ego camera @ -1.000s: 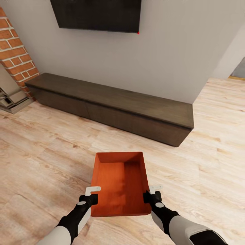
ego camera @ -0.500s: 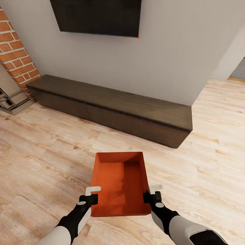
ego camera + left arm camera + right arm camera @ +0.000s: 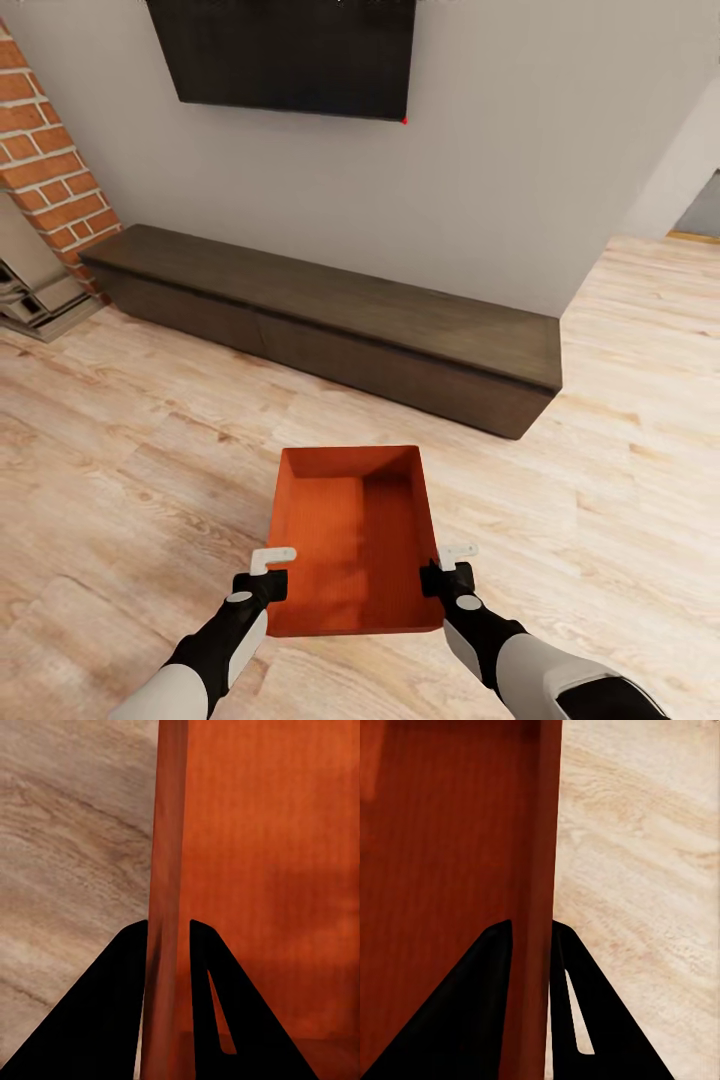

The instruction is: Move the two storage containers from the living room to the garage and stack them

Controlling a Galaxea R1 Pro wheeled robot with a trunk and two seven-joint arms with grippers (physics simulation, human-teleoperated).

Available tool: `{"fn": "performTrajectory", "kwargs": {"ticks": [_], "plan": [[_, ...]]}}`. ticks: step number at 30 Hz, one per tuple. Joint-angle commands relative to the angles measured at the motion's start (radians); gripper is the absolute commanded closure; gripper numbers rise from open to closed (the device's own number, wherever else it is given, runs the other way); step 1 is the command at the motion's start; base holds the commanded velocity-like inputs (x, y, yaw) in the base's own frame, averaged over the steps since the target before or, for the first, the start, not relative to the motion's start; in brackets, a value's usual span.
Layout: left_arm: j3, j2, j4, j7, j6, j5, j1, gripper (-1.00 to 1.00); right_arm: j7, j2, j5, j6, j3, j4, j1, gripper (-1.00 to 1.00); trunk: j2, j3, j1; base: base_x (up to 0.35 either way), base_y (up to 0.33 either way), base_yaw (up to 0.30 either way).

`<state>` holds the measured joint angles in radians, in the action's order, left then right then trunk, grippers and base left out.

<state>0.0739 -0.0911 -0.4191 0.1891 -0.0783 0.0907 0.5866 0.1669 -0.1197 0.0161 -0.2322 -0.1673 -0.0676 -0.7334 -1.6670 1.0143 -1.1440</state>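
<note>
Light wood planks (image 3: 150,440) cover the living-room floor ahead of us, running up to a white wall (image 3: 520,170). Going from left to right, we see a red brick fireplace (image 3: 50,170) at the far left edge, then a long low dark bench (image 3: 330,320) set against the wall, with a black TV (image 3: 290,50) mounted above it, and at the far right a corner where the planks carry on past the wall. Close in front of us we hold one orange-red bin (image 3: 350,530) above the planks, its open top facing up and its flat inner bottom in plain sight. Our left gripper (image 3: 268,572) grips the bin's left wall near the corner closest to us; in the left wrist view the two dark fingers (image 3: 112,1005) stand one on each side of that thin wall (image 3: 169,870), closed against it, with the planks (image 3: 67,870) on the outer side and the bin's inside on the other. Our right gripper (image 3: 447,568) does the same on the right wall; in the right wrist view its fingers (image 3: 465,1012) pinch the wall (image 3: 544,855) between them, the bin's inside to one side and pale planks (image 3: 645,870) to the other.
</note>
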Motion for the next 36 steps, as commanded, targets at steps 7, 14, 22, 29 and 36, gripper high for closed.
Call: {"fn": "performTrajectory", "kwargs": {"ticks": [7, 14, 22, 29, 36], "plan": [[0.004, 0.005, 0.003, 0.018, -0.008, 0.004, -0.001, 1.0, 0.021, -0.005, 0.0, -0.006, 0.022, -0.003, -0.001, 1.0, 0.049, -0.021, 0.027, 0.0, 0.0, 0.0], [0.004, 0.005, 0.003, 0.018, -0.008, 0.004, -0.001, 1.0, 0.023, -0.01, 0.001, -0.006, 0.022, -0.003, -0.001, 1.0, 0.098, -0.043, 0.054, 0.0, 0.0, 0.0], [0.005, 0.005, -0.008, 0.017, -0.008, 0.004, -0.001, 1.0, 0.023, -0.011, 0.002, -0.006, 0.023, -0.002, -0.001, 1.0, 0.154, -0.068, 0.085, 0.0, 0.0, 0.0], [0.006, 0.006, -0.012, 0.016, -0.008, 0.003, -0.001, 1.0, 0.023, -0.009, 0.005, -0.006, 0.023, -0.001, -0.001, 1.0, 0.203, -0.09, 0.111, 0.0, 0.0, 0.0], [0.005, 0.007, -0.013, 0.017, -0.007, 0.004, -0.001, 1.0, 0.023, -0.009, 0.004, -0.006, 0.023, -0.003, -0.001, 1.0, 0.252, -0.112, 0.138, 0.0, 0.0, 0.0]]}}
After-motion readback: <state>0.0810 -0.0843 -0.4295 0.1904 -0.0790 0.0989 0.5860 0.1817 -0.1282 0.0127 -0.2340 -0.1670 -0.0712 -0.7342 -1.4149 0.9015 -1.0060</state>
